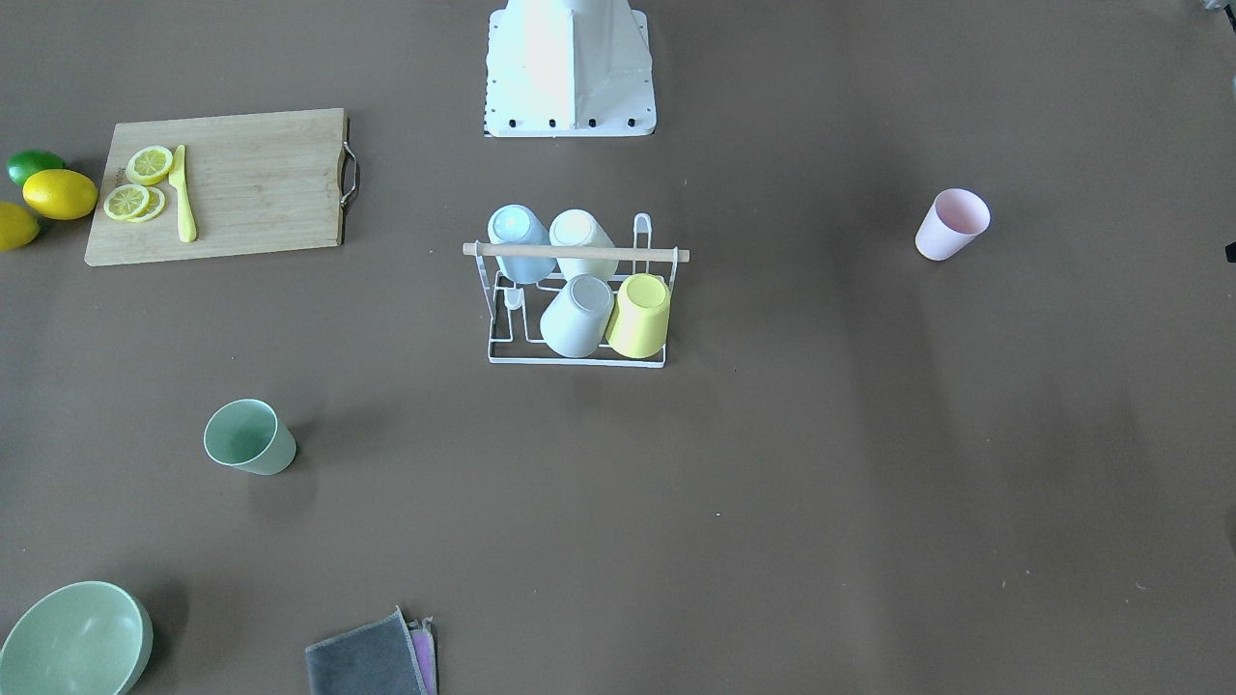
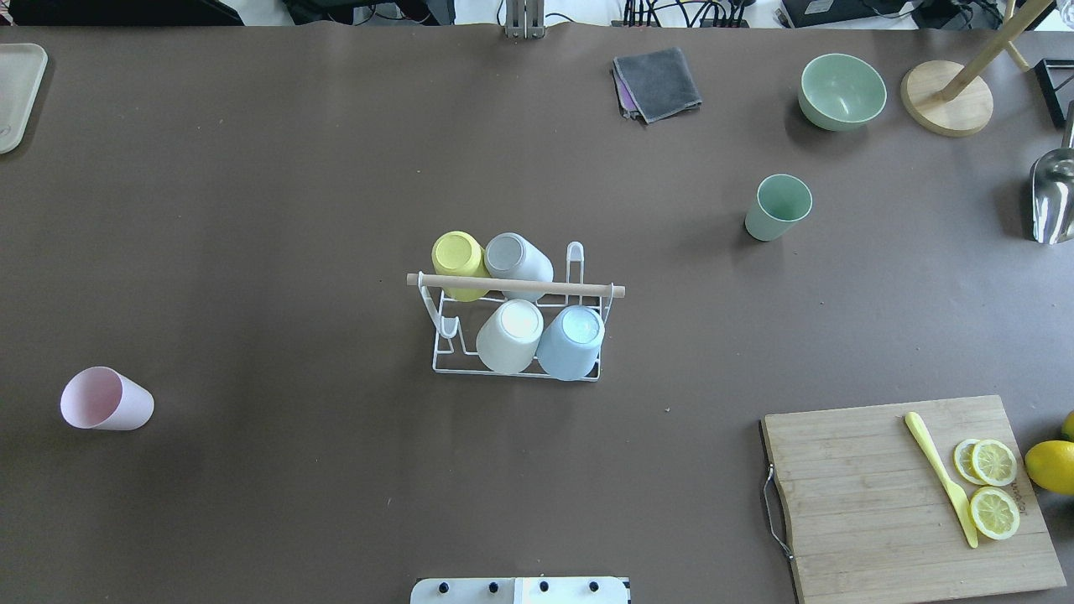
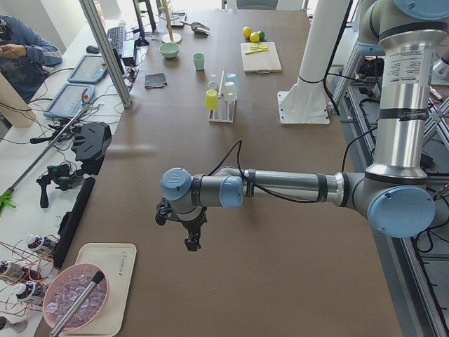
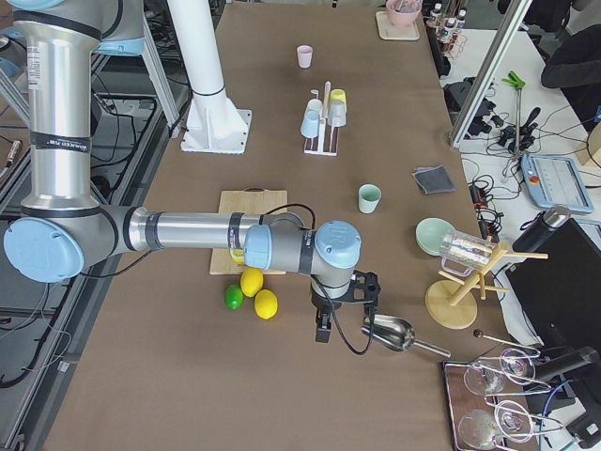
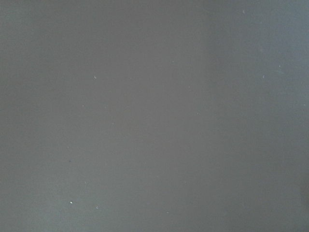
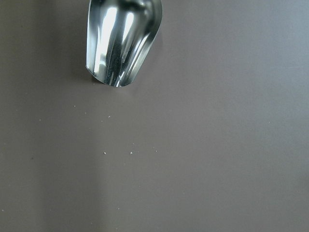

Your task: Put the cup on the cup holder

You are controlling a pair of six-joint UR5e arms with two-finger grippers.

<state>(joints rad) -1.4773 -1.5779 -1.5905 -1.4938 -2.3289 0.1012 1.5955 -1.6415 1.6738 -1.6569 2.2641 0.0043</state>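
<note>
The white wire cup holder with a wooden rod handle stands mid-table. Upside down on its prongs are a yellow cup, a grey cup, a white cup and a blue cup. A pink cup stands loose on the robot's left side. A green cup stands loose at the far right. My left gripper hangs over bare table far from the holder. My right gripper hangs near a metal scoop. Both are open.
A wooden cutting board with lemon slices and a yellow knife lies near right, with lemons beside it. A green bowl, a grey cloth, a wooden stand and the metal scoop are at the far right.
</note>
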